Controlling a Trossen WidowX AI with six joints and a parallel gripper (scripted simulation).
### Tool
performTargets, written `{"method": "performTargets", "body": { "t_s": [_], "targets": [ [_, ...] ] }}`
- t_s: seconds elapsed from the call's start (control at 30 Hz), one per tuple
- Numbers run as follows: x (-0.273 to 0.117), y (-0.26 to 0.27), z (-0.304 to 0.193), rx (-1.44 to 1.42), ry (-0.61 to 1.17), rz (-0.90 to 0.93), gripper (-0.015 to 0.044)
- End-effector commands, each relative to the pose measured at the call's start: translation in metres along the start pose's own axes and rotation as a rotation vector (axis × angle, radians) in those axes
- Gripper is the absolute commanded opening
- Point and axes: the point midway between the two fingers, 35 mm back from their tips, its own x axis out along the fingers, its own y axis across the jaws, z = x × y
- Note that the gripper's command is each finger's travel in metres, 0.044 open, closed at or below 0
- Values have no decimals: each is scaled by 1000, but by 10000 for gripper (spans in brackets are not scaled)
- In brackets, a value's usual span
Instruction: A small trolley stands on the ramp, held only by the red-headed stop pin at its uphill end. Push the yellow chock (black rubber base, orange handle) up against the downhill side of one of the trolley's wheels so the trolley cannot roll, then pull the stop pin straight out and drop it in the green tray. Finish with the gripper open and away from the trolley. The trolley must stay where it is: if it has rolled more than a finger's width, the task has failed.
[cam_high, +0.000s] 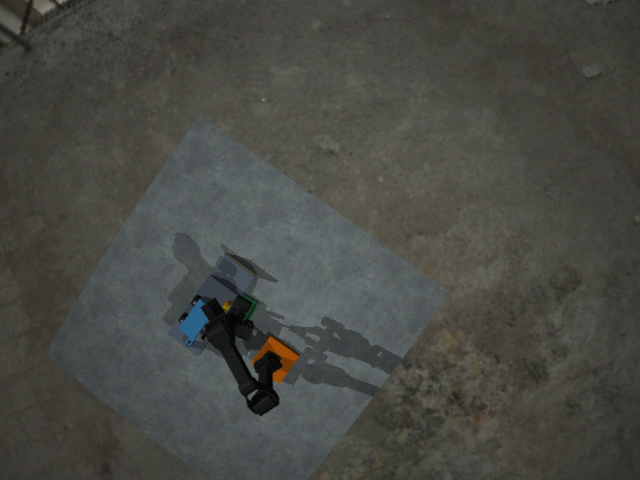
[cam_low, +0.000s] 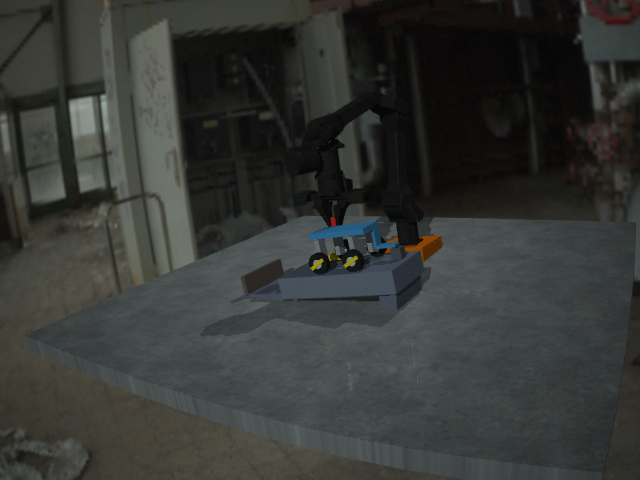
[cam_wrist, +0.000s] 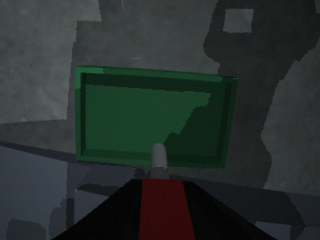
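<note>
My gripper (cam_low: 333, 219) (cam_wrist: 160, 191) is shut on the red head of the stop pin (cam_low: 333, 222) (cam_wrist: 166, 212), clear of the ramp. The pin's grey shaft points down, and its tip overlaps the near wall of the green tray (cam_high: 254, 308) (cam_wrist: 125, 117) in the wrist view. The blue trolley (cam_high: 193, 322) (cam_low: 343, 230) stands on the grey ramp (cam_high: 218, 290) (cam_low: 336, 286). Yellow of the chock (cam_high: 226, 304) shows beside the trolley's downhill end. The arm hides part of it, and I cannot tell whether it touches a wheel.
A brown end board (cam_low: 262, 276) stands at the ramp's low end. The orange block (cam_high: 288, 357) (cam_low: 432, 248) lies at the arm's base, near the ramp's high end. The tray is on the table beside the ramp, on the arm's side.
</note>
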Motion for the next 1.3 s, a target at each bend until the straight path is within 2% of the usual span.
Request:
{"method": "performTargets", "body": {
  "t_s": [0.0,0.33,0.73,0.87,1.1,1.27],
  "targets": [
    [3,1,1,12,0,21,0],
    [29,10,1,11,-3,176,0],
    [64,29,2,11,-4,183,0],
    [65,30,2,11,-4,183,0],
    [65,26,2,11,-4,183,184],
    [66,22,2,11,-4,182,190]
  ]
}}
